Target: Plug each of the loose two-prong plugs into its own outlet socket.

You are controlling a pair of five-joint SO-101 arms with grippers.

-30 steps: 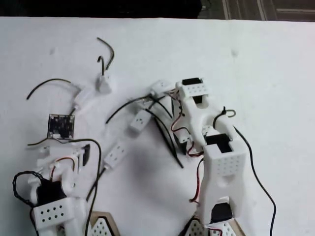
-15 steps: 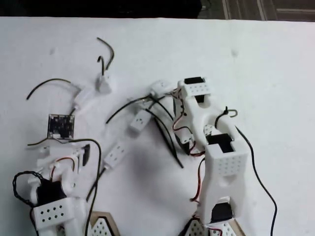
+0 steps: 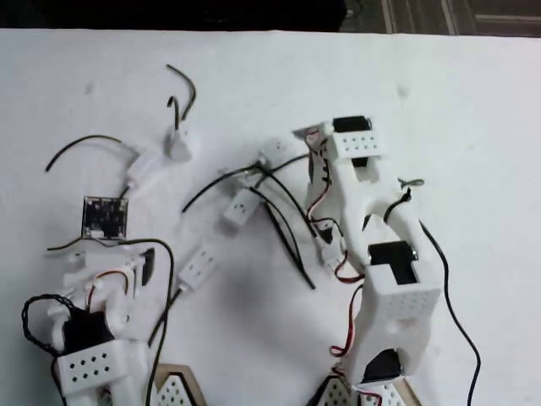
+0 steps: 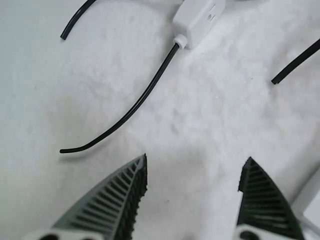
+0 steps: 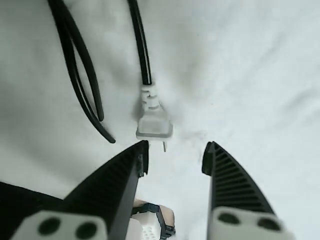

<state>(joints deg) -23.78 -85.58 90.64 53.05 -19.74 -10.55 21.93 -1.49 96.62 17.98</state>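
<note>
Near the middle of the white table, the right gripper hovers with its fingers spread wide and empty. A 2-prong plug lies just beyond their tips, prongs toward them. At the near left, the left gripper hangs wide open, holding nothing, with an outlet socket on a black cord farther ahead.

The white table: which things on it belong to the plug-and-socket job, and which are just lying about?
Job: white two-prong plugs on black cords; white rectangular outlet sockets.
Not part of it: pale wooden base plates; long loose black cable.
</note>
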